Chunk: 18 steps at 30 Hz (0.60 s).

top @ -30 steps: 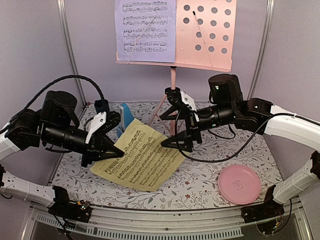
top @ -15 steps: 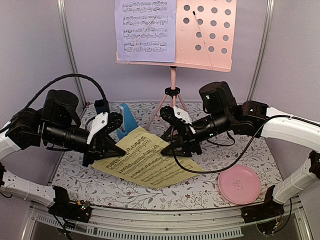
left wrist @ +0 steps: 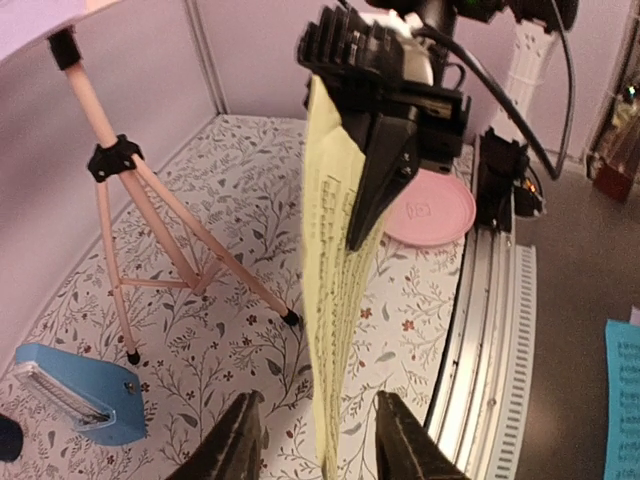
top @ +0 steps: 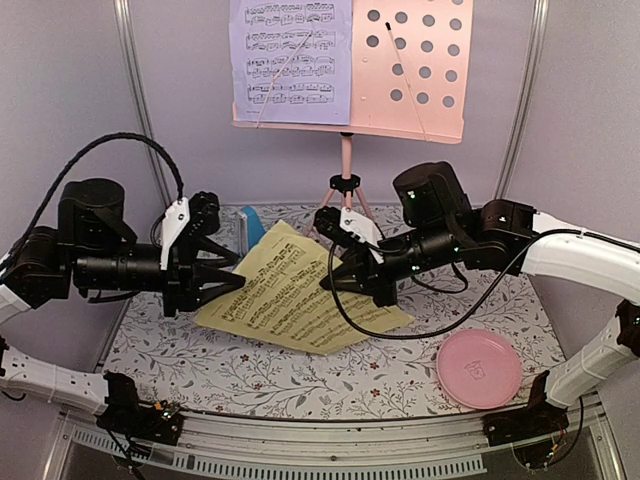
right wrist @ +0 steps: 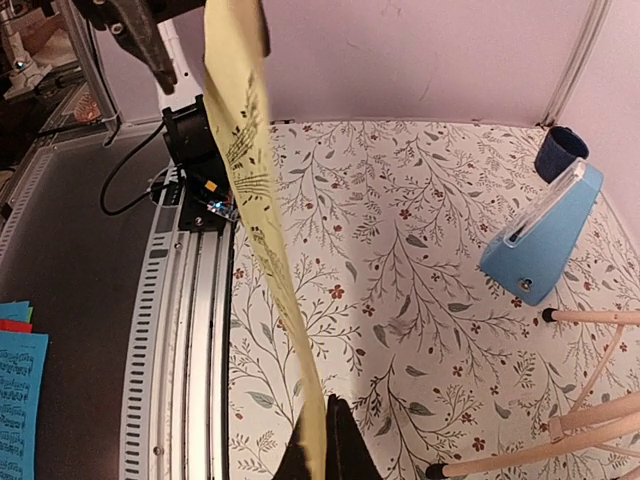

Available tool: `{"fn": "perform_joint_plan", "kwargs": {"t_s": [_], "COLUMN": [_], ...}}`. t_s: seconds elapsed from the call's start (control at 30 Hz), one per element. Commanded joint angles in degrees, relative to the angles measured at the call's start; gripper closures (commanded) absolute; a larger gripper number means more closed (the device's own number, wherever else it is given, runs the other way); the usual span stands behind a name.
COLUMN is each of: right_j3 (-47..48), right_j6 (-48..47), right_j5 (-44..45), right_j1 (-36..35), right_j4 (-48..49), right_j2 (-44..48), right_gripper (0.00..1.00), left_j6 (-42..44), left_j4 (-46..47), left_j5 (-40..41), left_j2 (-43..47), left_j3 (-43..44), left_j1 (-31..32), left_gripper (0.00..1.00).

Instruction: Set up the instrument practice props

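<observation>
The yellow music sheet (top: 300, 295) hangs tilted above the table between both arms. My right gripper (top: 332, 283) is shut on its right edge; the right wrist view shows the sheet (right wrist: 250, 170) pinched in that gripper (right wrist: 324, 420). My left gripper (top: 238, 281) is open at the sheet's left edge. In the left wrist view the sheet (left wrist: 335, 300) stands edge-on between the spread jaws of the left gripper (left wrist: 318, 410), touching neither. The pink music stand (top: 410, 70) stands at the back with the lavender music sheet (top: 290, 60) on its desk. The blue metronome (top: 251, 225) sits behind the yellow sheet.
A round pink plate (top: 479, 368) lies at the front right of the floral tabletop (top: 400, 375). A small dark blue cup (right wrist: 560, 152) stands by the back wall beside the metronome (right wrist: 545, 235). The stand's tripod legs (left wrist: 190, 250) spread over the back middle.
The right gripper has closed on the yellow sheet's right edge. The left gripper has opened, let go of the left edge and risen a little. The sheet is still tilted.
</observation>
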<state>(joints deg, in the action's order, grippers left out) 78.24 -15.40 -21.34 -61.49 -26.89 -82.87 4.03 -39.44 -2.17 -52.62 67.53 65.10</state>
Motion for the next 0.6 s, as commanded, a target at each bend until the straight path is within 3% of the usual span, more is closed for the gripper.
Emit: {"fn": "perform_joint_plan", "kwargs": {"t_s": [0.0, 0.13, 0.3, 0.57], "right_j3": [0.96, 0.96, 0.43, 1.25], "right_j6": [3.63, 6.3, 9.56, 12.03], "right_j5": [4.9, 7.51, 11.25, 8.75], "right_j1": [-0.07, 1.27, 4.41, 6.83], "right_j4": [4.07, 7.26, 11.1, 14.23], "right_j2": [4.96, 9.81, 16.13, 21.62], "right_gripper": [1.0, 1.0, 1.0, 1.0], "left_j6": [-3.67, -5.07, -4.47, -2.28], "left_j4": [11.63, 19.96, 26.3, 35.24], "left_j5": [10.06, 14.79, 17.92, 13.35], "left_j2": [6.77, 10.53, 5.58, -0.11], "left_j3": [-3.95, -7.11, -4.32, -4.49], "left_j1": [0.59, 0.64, 0.63, 0.19], "left_gripper": [0.52, 0.5, 0.47, 0.25]}}
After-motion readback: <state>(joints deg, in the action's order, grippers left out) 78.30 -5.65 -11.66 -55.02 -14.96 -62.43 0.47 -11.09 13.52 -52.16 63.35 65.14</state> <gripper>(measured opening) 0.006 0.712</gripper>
